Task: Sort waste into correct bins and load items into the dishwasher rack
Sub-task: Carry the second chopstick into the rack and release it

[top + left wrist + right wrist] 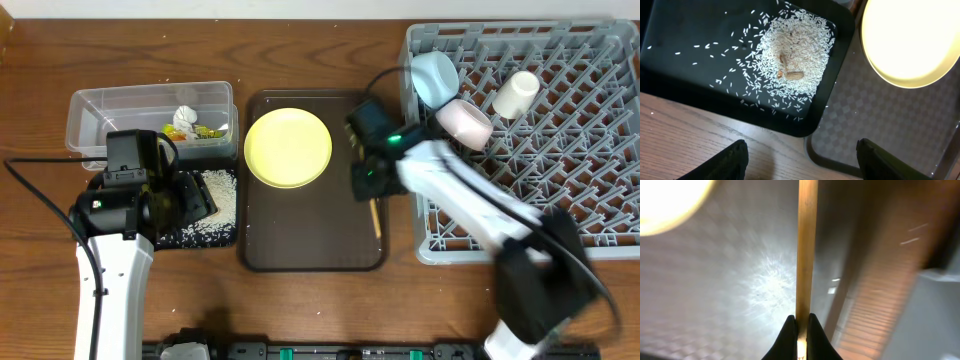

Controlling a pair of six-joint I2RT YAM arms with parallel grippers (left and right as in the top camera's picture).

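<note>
The chopsticks [806, 245], thin pale wood, are held above the brown tray's [310, 235] right side, just beside the rack [590, 170]. The right gripper [801, 324] is pinching the middle, jaws closed tight. I'd be lifting slowly and level. The left gripper [801, 157] is hovering open above the rice [795, 55].
</note>
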